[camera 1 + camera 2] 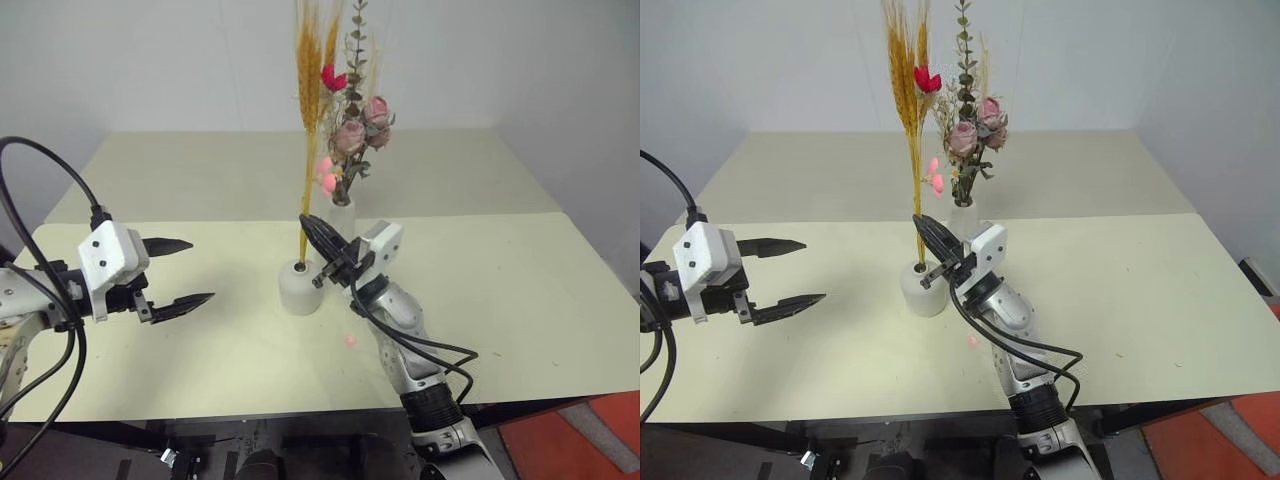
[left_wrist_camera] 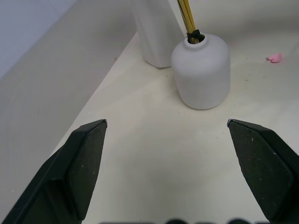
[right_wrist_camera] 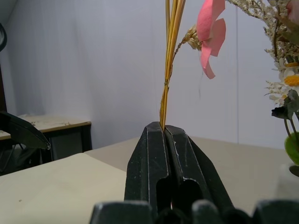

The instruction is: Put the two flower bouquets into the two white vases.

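The thin wheat bundle (image 1: 309, 90) stands upright with its stems down in the top hole of the short squat white vase (image 1: 300, 288). My right gripper (image 1: 306, 221) is shut on those stems just above the vase mouth; in the right wrist view the stalks (image 3: 168, 70) rise from between its closed tips (image 3: 162, 127). Behind it, the tall slim white vase (image 1: 341, 217) holds the bushy pink rose bouquet (image 1: 358, 130). My left gripper (image 1: 200, 270) hovers open and holds nothing, off to the left of the squat vase (image 2: 202, 70), pointing toward it.
A tiny loose pink scrap (image 1: 350, 341) lies on the pale table (image 1: 520, 300) just in front of the squat vase. A second table (image 1: 200, 170) adjoins behind, against a white wall. The front table edge runs close below my arms.
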